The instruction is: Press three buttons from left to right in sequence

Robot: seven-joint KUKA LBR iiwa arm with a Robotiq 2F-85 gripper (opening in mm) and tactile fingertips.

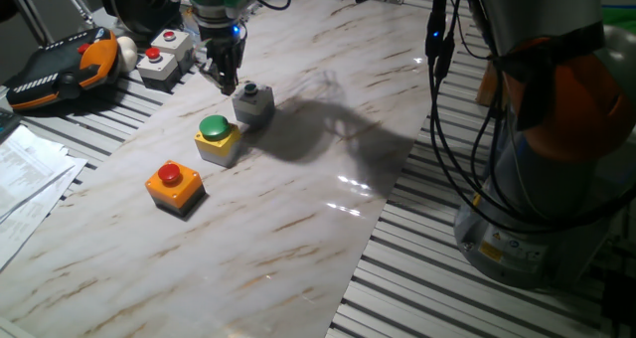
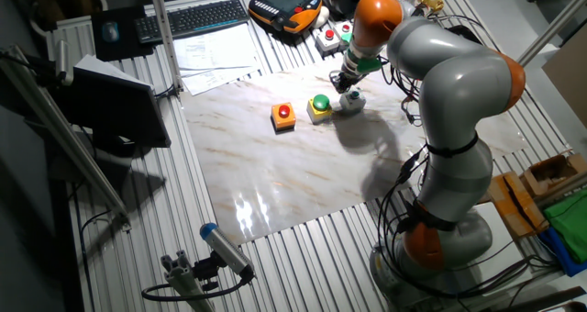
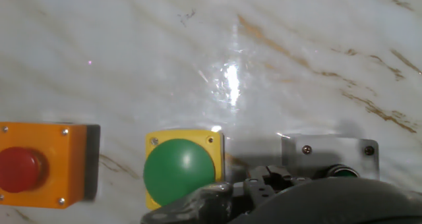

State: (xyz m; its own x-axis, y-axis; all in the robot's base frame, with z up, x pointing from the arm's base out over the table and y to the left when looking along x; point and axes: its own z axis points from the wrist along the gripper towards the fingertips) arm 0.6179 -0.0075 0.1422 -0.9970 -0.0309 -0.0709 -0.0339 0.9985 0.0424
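The tabletop board (image 1: 298, 209) has a marble-look finish — smooth and glossy, with bright glare patches — and lies on a ribbed, dull metal table (image 1: 447, 298). The orange box (image 1: 175, 188), yellow box (image 1: 218, 140) and grey box (image 1: 252, 103) look like smooth plastic, the grey one matt with dark screw heads in the hand view, the wide green button (image 3: 179, 172) with a soft satin sheen. The arm (image 2: 459, 83) has a smooth silver-grey shell with glossy orange bands — and matt white paper sheets (image 1: 30, 174) lie at the table's edge.
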